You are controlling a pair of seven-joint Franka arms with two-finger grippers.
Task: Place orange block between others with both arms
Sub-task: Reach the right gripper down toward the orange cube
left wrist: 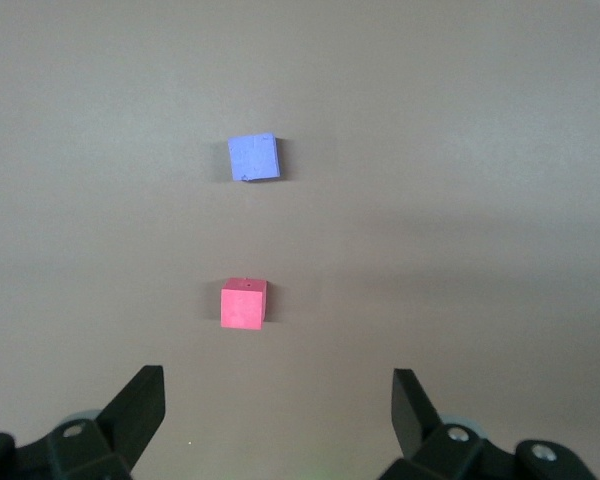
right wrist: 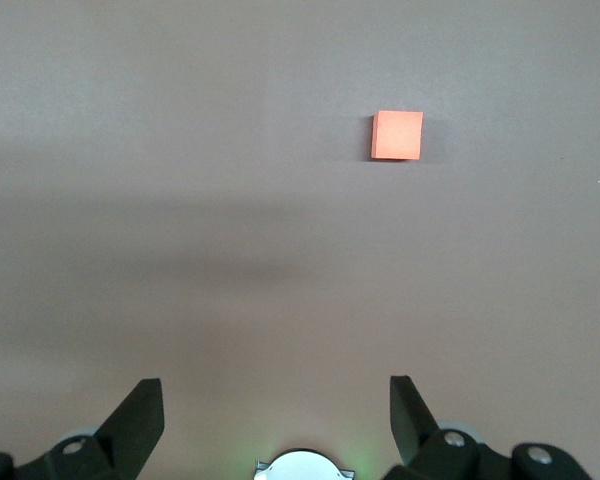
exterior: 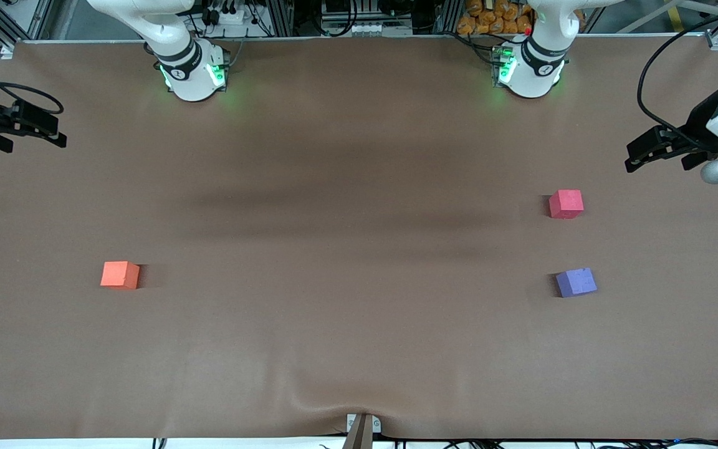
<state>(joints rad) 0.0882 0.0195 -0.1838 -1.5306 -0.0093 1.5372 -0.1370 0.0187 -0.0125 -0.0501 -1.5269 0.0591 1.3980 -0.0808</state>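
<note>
The orange block point(exterior: 120, 274) point(right wrist: 397, 135) lies on the brown table toward the right arm's end. Toward the left arm's end sit the red-pink cube point(exterior: 566, 204) point(left wrist: 244, 303) and, nearer the front camera, the purple-blue cube point(exterior: 576, 282) point(left wrist: 253, 157), with a bare gap between them. My right gripper point(exterior: 57, 135) point(right wrist: 277, 400) hangs open and empty high at the right arm's edge of the table. Open and empty too, my left gripper point(exterior: 634, 157) point(left wrist: 278, 395) hangs at the left arm's edge, above the table farther from the front camera than the red-pink cube.
The two white arm bases point(exterior: 194, 75) point(exterior: 528, 72) stand along the table's edge farthest from the front camera. A wrinkle in the brown table cover point(exterior: 359, 399) and a small bracket point(exterior: 362, 427) sit at the edge nearest the front camera. Cables and clutter lie off the table.
</note>
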